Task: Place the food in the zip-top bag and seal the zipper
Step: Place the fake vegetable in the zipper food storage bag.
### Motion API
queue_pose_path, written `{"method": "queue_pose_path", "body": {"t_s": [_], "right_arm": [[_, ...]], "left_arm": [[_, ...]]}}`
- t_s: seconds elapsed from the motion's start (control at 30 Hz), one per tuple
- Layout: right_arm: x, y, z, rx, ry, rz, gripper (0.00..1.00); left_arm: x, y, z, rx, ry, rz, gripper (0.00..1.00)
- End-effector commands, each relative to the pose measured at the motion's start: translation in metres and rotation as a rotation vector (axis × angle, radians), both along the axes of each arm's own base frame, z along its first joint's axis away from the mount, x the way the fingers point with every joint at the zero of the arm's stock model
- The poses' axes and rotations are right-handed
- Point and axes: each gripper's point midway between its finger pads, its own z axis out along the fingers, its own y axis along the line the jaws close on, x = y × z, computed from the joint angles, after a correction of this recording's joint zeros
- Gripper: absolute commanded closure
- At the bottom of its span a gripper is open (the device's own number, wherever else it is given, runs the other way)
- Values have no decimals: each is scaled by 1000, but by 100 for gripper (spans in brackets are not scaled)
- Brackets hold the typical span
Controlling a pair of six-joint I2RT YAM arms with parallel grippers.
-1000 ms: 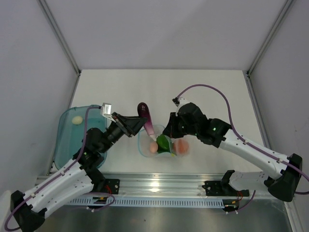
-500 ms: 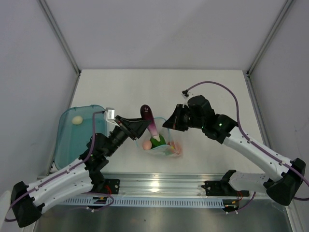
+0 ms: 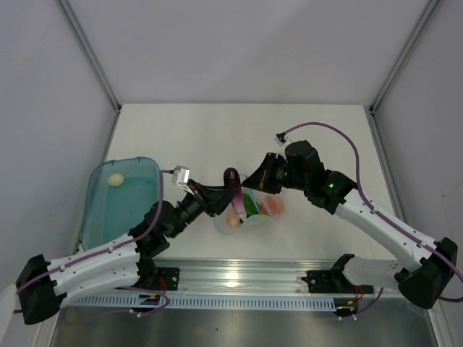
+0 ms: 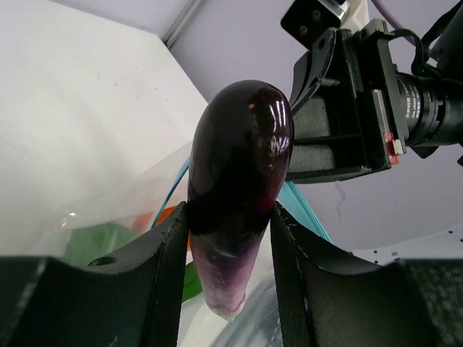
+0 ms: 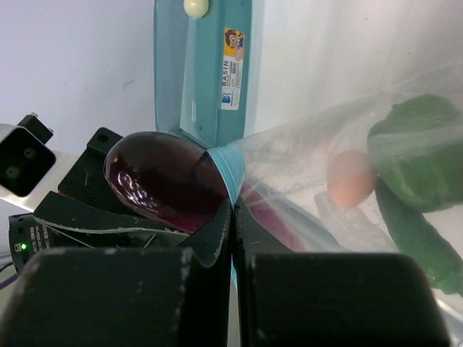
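Observation:
My left gripper [image 3: 226, 196] [image 4: 230, 238] is shut on the purple eggplant [image 3: 233, 186] [image 4: 239, 181] and holds it at the mouth of the clear zip-top bag [image 3: 249, 213]. My right gripper [image 3: 253, 182] [image 5: 233, 217] is shut on the bag's light-blue zipper strip [image 5: 230, 170], holding the mouth up. Inside the bag lie a green bell pepper [image 5: 419, 155], a pinkish-cream egg [image 5: 349, 177] and a slim green pod [image 5: 416, 235]. The eggplant also shows in the right wrist view [image 5: 163, 181], right beside the strip. Another cream egg [image 3: 115, 178] lies in the teal tray.
The teal translucent tray [image 3: 119, 206] lies at the left of the table; its labelled rim shows in the right wrist view [image 5: 231, 58]. The grey walls close in the white table [image 3: 217, 137] on three sides.
My left gripper has carried the eggplant right and down to the bag's mouth. My right gripper has lifted the bag's edge, and the bag has shifted slightly right.

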Motion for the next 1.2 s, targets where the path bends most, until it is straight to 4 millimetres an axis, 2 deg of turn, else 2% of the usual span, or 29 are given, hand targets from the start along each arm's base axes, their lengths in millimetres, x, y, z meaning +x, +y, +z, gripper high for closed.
{"method": "queue_pose_path", "body": {"t_s": [0.0,0.2,0.3,0.37,0.47,0.5,0.57,0.63,0.67,0.7,0.73,0.97,1.17], "right_arm": [[2,4,19,71,-32,-3,100],[2,1,18,74,-29,-10,100],[4,1,18,77,-28,-16,100],[5,0,18,78,-29,-19,100],[6,-1,17,78,-28,-19,100],[6,-1,17,78,-28,-15,100],[7,-1,15,77,-25,-12,100],[7,0,16,82,-22,-4,100],[7,0,16,83,-24,-6,100],[7,0,17,86,-25,-4,100],[6,0,18,87,-27,-2,100],[4,-3,17,83,-26,-3,100],[3,-7,14,65,-36,3,100]], "left_arm": [[-1,-1,13,-68,-9,19,90],[-8,-4,12,-62,-39,6,96],[-16,-9,10,-39,-60,-29,95],[-29,-13,11,-32,-98,-97,92],[-37,-16,13,12,-137,-117,73],[-37,-17,11,33,-133,-114,62],[-37,-17,5,57,-110,-112,53],[-37,-15,-1,44,-73,-105,28],[-36,-14,-2,37,-67,-98,22],[-37,-13,-3,41,-71,-99,9],[-37,-12,-2,42,-76,-98,1],[-36,-3,11,69,-129,-73,1],[-28,19,24,101,-116,17,1]]}}
